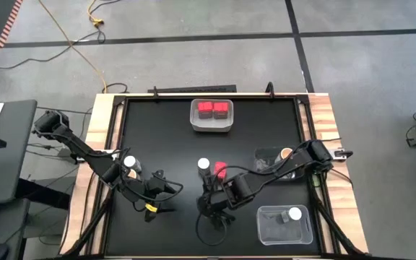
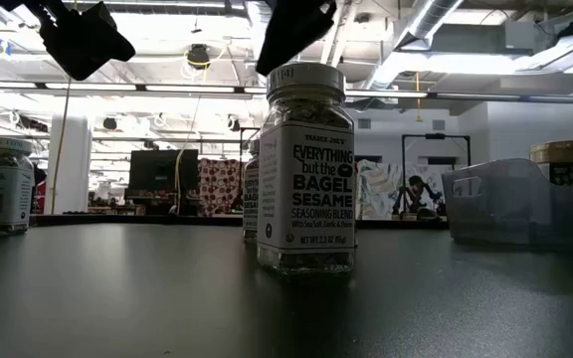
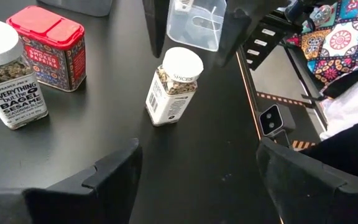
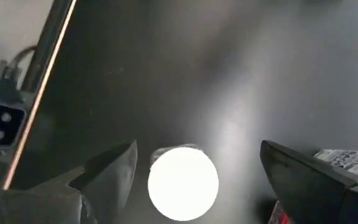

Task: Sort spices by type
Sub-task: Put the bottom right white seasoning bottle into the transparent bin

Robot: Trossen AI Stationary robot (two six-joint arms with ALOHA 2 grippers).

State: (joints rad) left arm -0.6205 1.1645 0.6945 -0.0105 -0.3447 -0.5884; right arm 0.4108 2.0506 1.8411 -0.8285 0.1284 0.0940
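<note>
Well, the right gripper (image 4: 197, 149) hangs over a small white-lidded jar (image 4: 183, 182) that stands upright on the black table (image 1: 172, 137), near the middle of the front part. Its two fingers are wide apart, one on each side of the round lid, and they do not touch it yet. The jar looks like glass with seeds inside, so it is hard and smooth and maybe a bit heavy for its size. It could slip or tip if it is pinched only at the lid. I think the best place to hold it is lower down, on its sides under the lid. Just beside it stand another bagel seasoning jar (image 3: 8, 74) and a red box (image 3: 48, 46). They are close, so a finger could bump them on the way down. The left gripper (image 3: 197, 146) waits on the left side of the table with its fingers apart and nothing in them, and another white-lidded jar (image 1: 129, 162) stands by that arm. At the back a white bin (image 1: 212, 126) holds two red boxes (image 1: 213, 110). On the right a clear bin (image 1: 266, 231) holds one more white-lidded jar (image 1: 295, 214), so this jar likely goes there. A second clear bin (image 1: 264, 160) holds a brown jar (image 1: 286, 154).
</note>
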